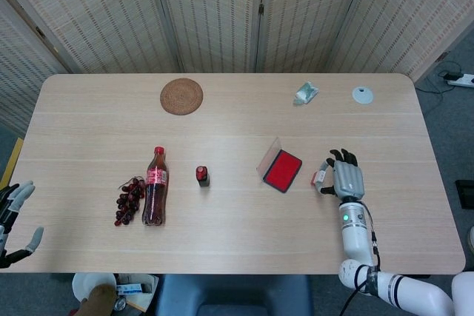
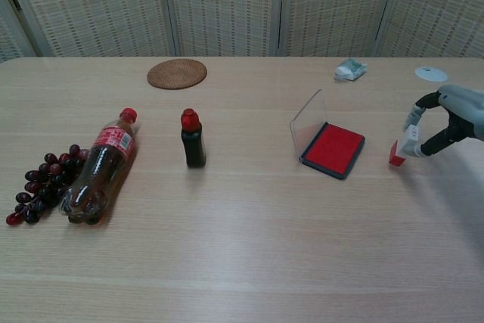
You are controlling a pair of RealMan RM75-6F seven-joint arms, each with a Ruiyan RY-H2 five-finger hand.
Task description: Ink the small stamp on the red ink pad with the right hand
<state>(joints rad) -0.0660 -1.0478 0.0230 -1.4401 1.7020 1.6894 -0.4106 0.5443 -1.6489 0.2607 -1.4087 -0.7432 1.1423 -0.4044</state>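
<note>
Red ink pad (image 1: 283,171) lying open on the pale wooden tabletop (image 1: 237,220), clear lid tilted up on the side toward the middle; just beside it, toward the right edge, small stamp (image 2: 398,152) with its red base, pinched between thumb and fingers of the right robot hand (image 1: 342,174), apart from the pad and not over it; from the chest view, stamp base low at the tabletop, contact impossible to tell. Left robot hand (image 1: 15,220) at the far left edge, fingers spread and holding nothing. Elsewhere: small dark bottle with red cap (image 1: 201,176) standing upright near the centre; cola bottle (image 1: 155,196) lying on its side, touching a bunch of dark grapes (image 1: 129,200); round woven coaster (image 1: 181,96) near the far edge; crumpled wrapper (image 1: 305,93) and small white disc (image 1: 362,95) toward the far right corner.
</note>
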